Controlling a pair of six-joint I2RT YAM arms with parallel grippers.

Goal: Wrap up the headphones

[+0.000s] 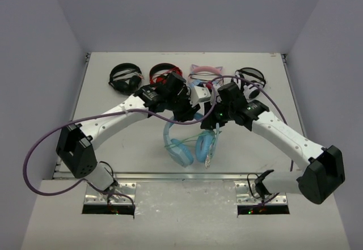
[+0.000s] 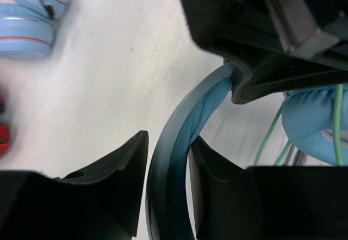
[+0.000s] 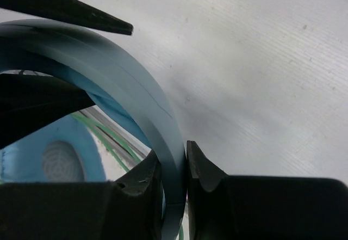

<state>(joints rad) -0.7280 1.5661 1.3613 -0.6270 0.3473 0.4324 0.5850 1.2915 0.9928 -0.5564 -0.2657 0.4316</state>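
plain blue headphones (image 1: 190,145) at centre of the top view, cups toward the bottom edge, green cable (image 2: 337,120) running across one cup. right gripper (image 3: 174,155) clamped on the headband (image 3: 141,82), lower centre of its view. left gripper (image 2: 168,147) straddling the same band, partly open.

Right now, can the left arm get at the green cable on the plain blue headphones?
Probably not yet. The left gripper straddles the headband of the headphones, and the right gripper, clamped on the same band, hangs over the pale-green cable beside the ear cup. It would need to back off first.
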